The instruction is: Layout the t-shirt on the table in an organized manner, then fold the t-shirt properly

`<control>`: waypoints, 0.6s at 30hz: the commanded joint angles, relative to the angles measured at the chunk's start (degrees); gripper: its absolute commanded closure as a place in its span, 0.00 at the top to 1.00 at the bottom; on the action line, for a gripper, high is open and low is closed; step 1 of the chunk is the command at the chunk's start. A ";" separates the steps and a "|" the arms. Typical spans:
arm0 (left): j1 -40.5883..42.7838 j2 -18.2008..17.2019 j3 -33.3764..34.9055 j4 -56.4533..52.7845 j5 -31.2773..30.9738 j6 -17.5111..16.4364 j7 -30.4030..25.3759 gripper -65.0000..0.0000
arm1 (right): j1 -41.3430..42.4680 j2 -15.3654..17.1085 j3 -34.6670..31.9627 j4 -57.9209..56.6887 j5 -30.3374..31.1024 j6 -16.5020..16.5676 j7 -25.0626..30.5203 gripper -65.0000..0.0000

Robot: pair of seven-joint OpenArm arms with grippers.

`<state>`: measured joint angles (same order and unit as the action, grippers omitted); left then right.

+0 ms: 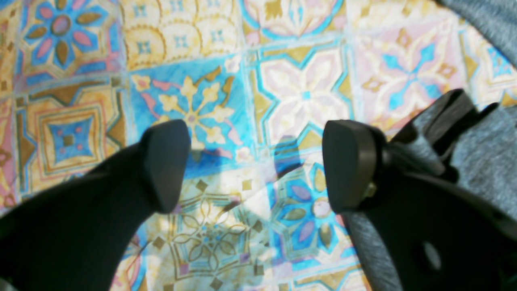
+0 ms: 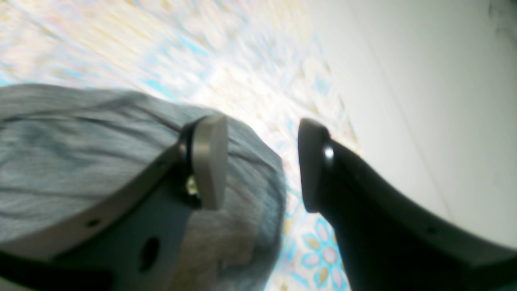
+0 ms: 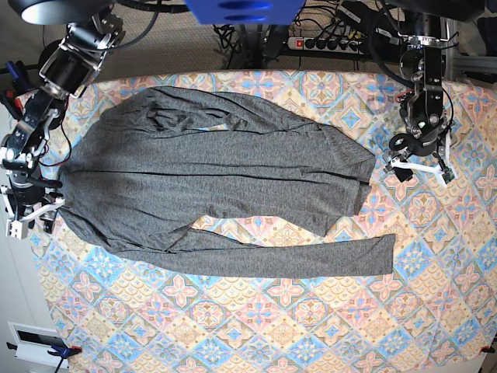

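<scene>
Tile-patterned table point(image 3: 256, 318) under a dark grey t-shirt point(image 3: 210, 175), spread wide, hem bunched. Left gripper point(image 1: 256, 165) gaping over bare cloth, holding nothing. Right gripper point(image 2: 262, 165) parted at the shirt's edge, empty, seemingly moving in to grasp.

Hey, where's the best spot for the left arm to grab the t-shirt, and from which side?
Probably the t-shirt's bunched edge nearest the left gripper, where the fabric narrows to a folded point on the table. Come in low from that gripper's side, open jaws straddling the edge: the wrist view shows grey cloth right beside one finger, so a short sideways reach should catch it.
</scene>
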<state>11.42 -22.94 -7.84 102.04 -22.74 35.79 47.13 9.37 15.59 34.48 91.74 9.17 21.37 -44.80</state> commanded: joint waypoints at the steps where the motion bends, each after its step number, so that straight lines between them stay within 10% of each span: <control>1: -0.74 0.13 -0.38 1.04 0.72 0.12 -1.20 0.78 | -1.15 -0.43 0.11 3.42 0.55 -0.05 0.00 0.41; 8: -2.06 2.15 -1.53 1.04 -2.18 0.03 -1.20 0.77 | -11.52 -8.52 -4.63 19.51 0.46 0.04 -1.14 0.41; 18: -2.67 -1.90 -6.89 0.16 -36.73 -7.18 6.45 0.74 | -21.72 -8.87 -18.08 20.91 0.55 0.04 -0.70 0.41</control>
<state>9.37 -23.94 -14.52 101.43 -58.94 29.06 53.98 -12.71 6.31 16.14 111.50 9.23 21.32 -46.74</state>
